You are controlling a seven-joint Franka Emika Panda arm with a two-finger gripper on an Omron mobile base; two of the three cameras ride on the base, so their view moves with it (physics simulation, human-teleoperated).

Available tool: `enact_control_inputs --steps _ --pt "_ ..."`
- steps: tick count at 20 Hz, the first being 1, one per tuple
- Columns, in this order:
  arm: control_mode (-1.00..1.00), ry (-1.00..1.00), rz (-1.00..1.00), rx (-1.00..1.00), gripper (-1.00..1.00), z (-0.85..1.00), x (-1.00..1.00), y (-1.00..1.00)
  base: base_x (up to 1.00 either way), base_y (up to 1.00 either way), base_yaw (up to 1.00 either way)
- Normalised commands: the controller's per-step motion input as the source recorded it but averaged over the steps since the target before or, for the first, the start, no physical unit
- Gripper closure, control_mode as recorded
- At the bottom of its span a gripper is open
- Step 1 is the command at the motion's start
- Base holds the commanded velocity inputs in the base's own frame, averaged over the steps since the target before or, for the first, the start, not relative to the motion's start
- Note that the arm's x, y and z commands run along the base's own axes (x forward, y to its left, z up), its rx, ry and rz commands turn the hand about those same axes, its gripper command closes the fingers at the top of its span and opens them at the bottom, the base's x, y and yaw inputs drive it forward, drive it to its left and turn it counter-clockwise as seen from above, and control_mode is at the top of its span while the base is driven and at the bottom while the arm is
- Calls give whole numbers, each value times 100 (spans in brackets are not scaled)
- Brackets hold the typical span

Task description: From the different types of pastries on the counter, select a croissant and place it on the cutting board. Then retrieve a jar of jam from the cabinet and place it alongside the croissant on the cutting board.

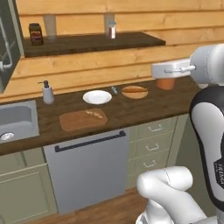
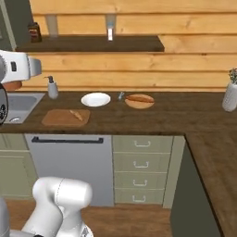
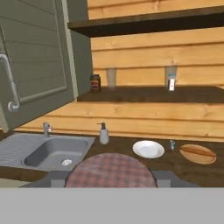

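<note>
Writing: part of a word is seen on the arm's dark panel, too small to be read
Croissant (image 1: 93, 114): one, laid on the cutting board (image 1: 74, 122) on the bench (image 1: 131, 111)
Jam jar (image 3: 120, 171): one, with a checked red lid, clamped in the hand (image 3: 110, 177)
Plates: one white plate (image 1: 97, 96); one wooden plate (image 1: 134, 92) with a long pastry
Shelf: one dark jar (image 1: 35, 34)
Soap dispenser (image 1: 47, 92): one, beside the sink (image 1: 17, 118)

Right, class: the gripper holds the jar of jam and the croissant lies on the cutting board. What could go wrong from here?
The jar of jam hangs high in the gripper; a slip would drop it.
Set down carelessly on the cutting board, it could crush the croissant.
The white plate beside the board could be struck.
</note>
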Motion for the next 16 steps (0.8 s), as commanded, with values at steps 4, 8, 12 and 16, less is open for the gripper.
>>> enact_control_inputs --steps 4,8,12,16 --pt "100 0 0 0 100 0 0 0 31 32 -4" --pt "100 0 0 0 100 0 0 0 20 35 -4" --pt "100 0 0 0 100 0 0 0 37 30 -6" --pt "100 0 0 0 100 0 0 0 92 40 -9"
